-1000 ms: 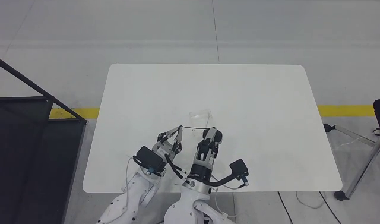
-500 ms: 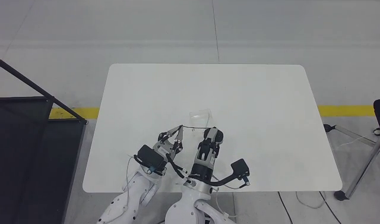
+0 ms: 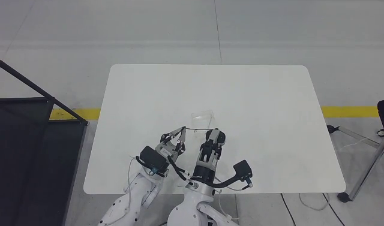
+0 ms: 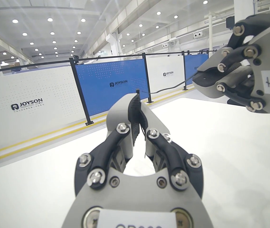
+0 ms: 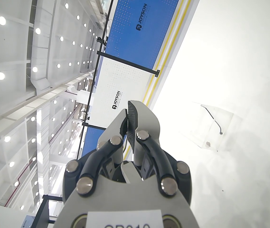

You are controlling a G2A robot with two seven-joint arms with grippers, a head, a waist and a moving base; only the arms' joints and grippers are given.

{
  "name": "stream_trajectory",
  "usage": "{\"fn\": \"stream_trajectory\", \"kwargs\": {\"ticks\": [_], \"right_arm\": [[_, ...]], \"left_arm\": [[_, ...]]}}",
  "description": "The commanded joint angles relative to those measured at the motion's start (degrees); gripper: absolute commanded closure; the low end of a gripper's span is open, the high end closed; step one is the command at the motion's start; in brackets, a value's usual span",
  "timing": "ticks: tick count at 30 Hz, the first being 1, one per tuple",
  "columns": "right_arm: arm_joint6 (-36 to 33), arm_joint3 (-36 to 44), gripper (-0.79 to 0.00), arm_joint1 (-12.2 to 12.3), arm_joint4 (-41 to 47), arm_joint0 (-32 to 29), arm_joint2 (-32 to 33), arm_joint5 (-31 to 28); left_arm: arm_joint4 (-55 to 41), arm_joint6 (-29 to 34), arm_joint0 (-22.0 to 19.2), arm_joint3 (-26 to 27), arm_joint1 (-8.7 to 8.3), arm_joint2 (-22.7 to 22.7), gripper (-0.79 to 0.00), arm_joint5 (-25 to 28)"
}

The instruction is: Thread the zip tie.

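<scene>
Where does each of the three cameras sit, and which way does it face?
Top view: above the arms, looking down at the table; left pincer and right pincer show near its near edge, the zip tie between them.
Left wrist view: on the left wrist, looking along the left pincer across the table to fence panels.
Right wrist view: on the right wrist, looking along the right pincer toward fence panels, a clear bag off to the right.
Shared: the left wrist view also catches the right pincer; top and right wrist views both show the bag.
</scene>
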State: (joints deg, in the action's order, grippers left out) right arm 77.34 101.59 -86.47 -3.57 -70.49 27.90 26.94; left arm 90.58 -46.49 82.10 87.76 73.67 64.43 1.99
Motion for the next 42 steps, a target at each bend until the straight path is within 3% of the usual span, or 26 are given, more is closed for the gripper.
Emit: {"fn": "stream_trajectory", "kwargs": {"ticks": [1,42], "right_arm": [[-0.11,0.01,0.000,-0.02,-0.02,-0.03,0.07,0.11],[-1.09,-0.75,0.000,-1.23,-1.04,-0.28,0.76,1.08]], "left_arm": [[0.07,-0.01,0.03,0.01,0.02,0.01,0.000,0.01],[-0.27,-0.56,-0.01,-0.30,0.31,0.61,0.000,0.77]]}}
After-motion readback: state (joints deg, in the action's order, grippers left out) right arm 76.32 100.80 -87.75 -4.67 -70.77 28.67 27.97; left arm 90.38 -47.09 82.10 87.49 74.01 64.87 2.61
